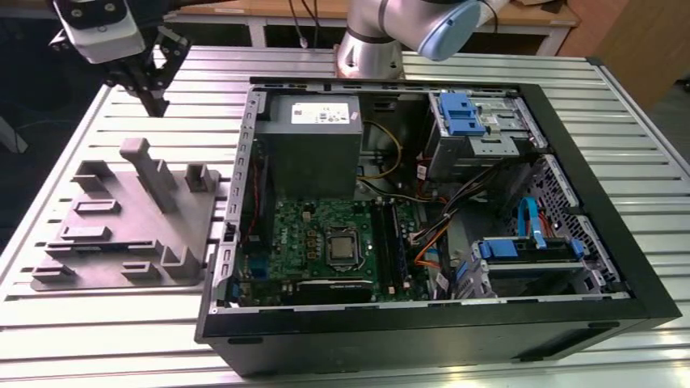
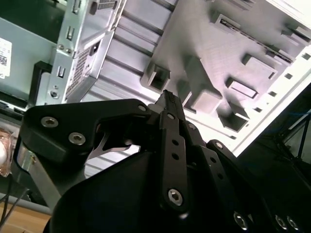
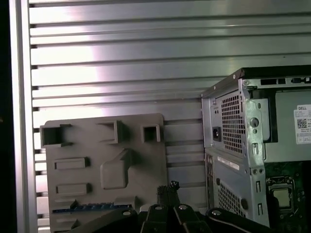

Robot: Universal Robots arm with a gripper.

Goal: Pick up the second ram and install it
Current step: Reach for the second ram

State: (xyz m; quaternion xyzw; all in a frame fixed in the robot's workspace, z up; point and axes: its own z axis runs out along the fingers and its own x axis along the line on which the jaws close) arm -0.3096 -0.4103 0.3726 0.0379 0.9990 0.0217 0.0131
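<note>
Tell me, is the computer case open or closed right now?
Open. In the exterior view the computer case lies on its side with no side panel, and the motherboard shows inside.

The exterior view looks down at an angle from high up across the table (image 1: 119,339). It is wide enough to take in the whole open case (image 1: 431,327), the tray (image 1: 129,234) at the exterior view's left, and the gripper (image 1: 154,103) above the tray's far end. The first wrist view faces straight down from well above, past the gripper (image 3: 167,188). The second wrist view sits close behind the gripper (image 2: 167,97) and looks slantwise along it. Both wrist views share the tray (image 3: 97,145) (image 2: 233,48) and one case (image 3: 233,145) (image 2: 73,58) corner.
</note>
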